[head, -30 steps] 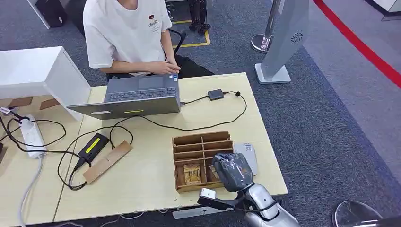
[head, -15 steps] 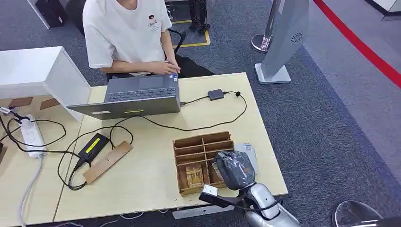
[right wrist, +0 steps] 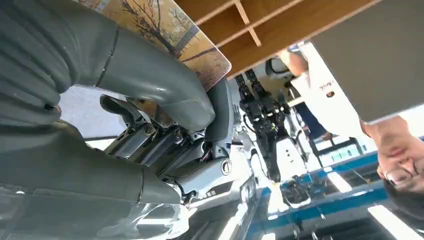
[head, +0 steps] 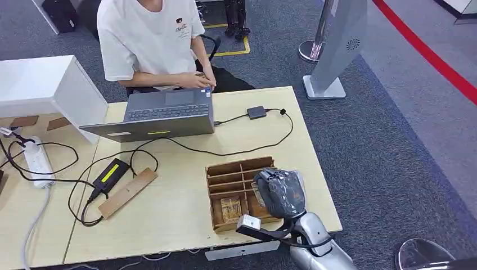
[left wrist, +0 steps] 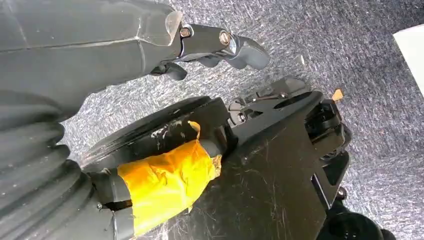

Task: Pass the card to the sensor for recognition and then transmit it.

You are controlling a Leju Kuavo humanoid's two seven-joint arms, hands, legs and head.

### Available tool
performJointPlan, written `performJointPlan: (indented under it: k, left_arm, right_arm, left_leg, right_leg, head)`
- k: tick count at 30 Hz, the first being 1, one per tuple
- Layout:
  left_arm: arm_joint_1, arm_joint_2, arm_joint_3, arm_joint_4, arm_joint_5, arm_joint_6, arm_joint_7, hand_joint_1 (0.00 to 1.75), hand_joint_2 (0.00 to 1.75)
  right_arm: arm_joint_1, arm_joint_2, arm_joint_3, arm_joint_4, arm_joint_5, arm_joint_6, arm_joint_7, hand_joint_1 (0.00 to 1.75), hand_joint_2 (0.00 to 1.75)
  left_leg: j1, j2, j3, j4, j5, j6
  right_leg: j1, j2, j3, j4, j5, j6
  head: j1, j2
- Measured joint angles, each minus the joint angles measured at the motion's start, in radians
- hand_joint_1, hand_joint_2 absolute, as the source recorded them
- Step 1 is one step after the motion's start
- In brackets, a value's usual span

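You had the card (right wrist: 165,37), printed with a brown tree scene, pinched in the right hand (head: 279,193) above the wooden divider box (head: 230,180); the grey sensor (head: 298,181) lay just beside it.

Tan card (right wrist: 165,37) with dark tree print; brown wooden tray (head: 239,171)

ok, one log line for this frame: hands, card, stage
right hand: over wooden tray, pinching card | left hand: hanging by the floor, holding nothing | stage: card pickup, not yet at sensor
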Motion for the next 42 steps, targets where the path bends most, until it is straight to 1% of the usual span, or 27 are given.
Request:
performJointPlan:
  k: [3,9,12,16,18,20,23,24,27,29,32,36,39,42]
  left_arm:
    - [0.0,0.0,0.001,0.0,-0.008,0.0,0.0,0.0,1.75]
    - [0.0,0.0,0.002,0.0,-0.023,0.0,0.0,0.0,1.75]
    - [-0.001,0.0,0.002,0.0,-0.026,0.0,0.0,0.0,1.75]
    - [-0.001,0.0,0.002,0.0,-0.042,-0.002,0.0,0.0,1.75]
    - [-0.004,0.0,0.002,0.0,-0.06,-0.007,0.0,0.0,1.75]
    - [-0.008,0.001,0.002,0.0,-0.076,-0.014,0.0,0.0,1.75]
    - [-0.01,0.001,0.0,0.0,-0.095,-0.022,-0.001,0.0,1.75]
    - [-0.01,0.001,0.0,0.0,-0.099,-0.023,-0.001,0.0,1.75]
    - [-0.011,0.001,0.0,0.0,-0.1,-0.024,-0.001,0.0,1.75]
    - [-0.012,0.001,-0.002,0.0,-0.109,-0.03,-0.001,0.0,1.75]
    - [-0.018,0.001,-0.003,0.0,-0.12,-0.035,0.002,0.0,1.75]
    - [-0.029,0.0,-0.016,0.0,-0.14,-0.042,0.014,0.0,1.75]
    - [-0.032,0.0,-0.02,0.0,-0.142,-0.051,0.022,0.0,1.75]
    - [-0.032,-0.001,-0.024,0.0,-0.143,-0.053,0.024,0.0,1.75]
  right_arm:
    - [0.006,0.02,-0.032,-0.007,0.011,0.0,-0.028,1.75,1.75]
    - [0.002,0.045,-0.084,-0.025,0.005,0.0,-0.05,1.75,1.75]
    - [-0.009,0.047,-0.096,-0.03,0.004,0.0,-0.049,1.75,1.75]
    - [-0.048,0.047,-0.104,-0.028,0.005,0.0,-0.019,1.75,1.75]
    - [-0.119,0.043,-0.104,-0.016,0.017,0.008,0.038,1.75,1.75]
    - [-0.221,0.033,-0.101,0.014,0.045,0.021,0.098,1.75,1.75]
    - [-0.369,0.016,-0.097,0.079,0.1,0.057,0.15,1.75,1.75]
    - [-0.415,0.014,-0.091,0.104,0.111,0.07,0.16,1.75,1.75]
    - [-0.429,0.014,-0.088,0.113,0.115,0.072,0.162,1.75,1.75]
    - [-0.534,0.014,-0.069,0.18,0.141,0.093,0.185,1.75,1.75]
    - [-0.616,0.015,-0.049,0.243,0.161,0.103,0.213,1.75,1.75]
    - [-0.705,0.031,-0.022,0.329,0.189,0.129,0.24,1.75,1.75]
    - [-0.759,0.05,-0.006,0.396,0.183,0.134,0.253,1.75,1.75]
    - [-0.783,0.061,0.003,0.446,0.182,0.132,0.252,1.75,1.75]
  left_leg:
    - [0.0,0.0,0.0,0.0,0.0,0.0]
    - [0.0,0.0,0.0,0.0,0.0,0.0]
    - [0.0,0.0,0.0,0.0,0.0,0.0]
    - [0.0,0.001,-0.001,0.0,0.0,0.0]
    - [0.0,0.003,0.0,0.0,0.001,0.0]
    - [0.0,0.004,0.0,0.0,0.003,0.0]
    - [0.0,0.004,0.0,0.001,0.004,-0.001]
    - [0.0,0.004,0.0,0.001,0.004,-0.001]
    - [0.0,0.004,0.0,0.001,0.004,-0.001]
    - [0.0,0.003,-0.001,0.001,0.005,-0.001]
    - [0.0,0.002,-0.001,0.001,0.005,-0.001]
    - [0.0,0.002,-0.002,0.001,0.005,-0.001]
    - [0.0,0.002,-0.002,0.001,0.005,-0.001]
    - [0.0,0.002,-0.002,0.0,0.005,-0.001]
  right_leg:
    - [0.0,0.0,0.0,0.0,0.0,0.0]
    - [0.0,0.0,0.0,0.0,0.0,0.0]
    - [0.0,0.0,0.0,0.0,0.0,0.0]
    - [0.0,0.0,0.0,0.0,0.001,-0.001]
    - [0.0,0.003,-0.001,0.001,0.002,-0.001]
    - [0.0,0.004,-0.001,0.0,0.003,-0.001]
    - [0.0,0.003,-0.001,0.0,0.005,-0.002]
    - [0.0,0.003,-0.001,0.0,0.005,-0.001]
    - [0.0,0.003,-0.001,0.0,0.005,-0.001]
    - [0.0,0.003,-0.002,0.001,0.005,-0.002]
    - [0.0,0.003,-0.002,0.001,0.005,-0.002]
    - [0.0,0.003,-0.002,0.001,0.005,-0.002]
    - [0.0,0.003,-0.002,0.001,0.005,-0.002]
    - [0.0,0.002,-0.002,0.001,0.005,-0.002]
  head:
    - [0.0,0.0]
    - [0.0,0.0]
    - [0.0,0.0]
    - [0.0,0.0]
    - [0.0,0.0]
    - [0.0,0.0]
    - [0.002,0.0]
    - [0.0,0.0]
    - [0.0,0.0]
    - [0.0,0.0]
    - [0.0,0.0]
    - [0.0,0.0]
    - [0.0,0.0]
    - [0.0,0.0]
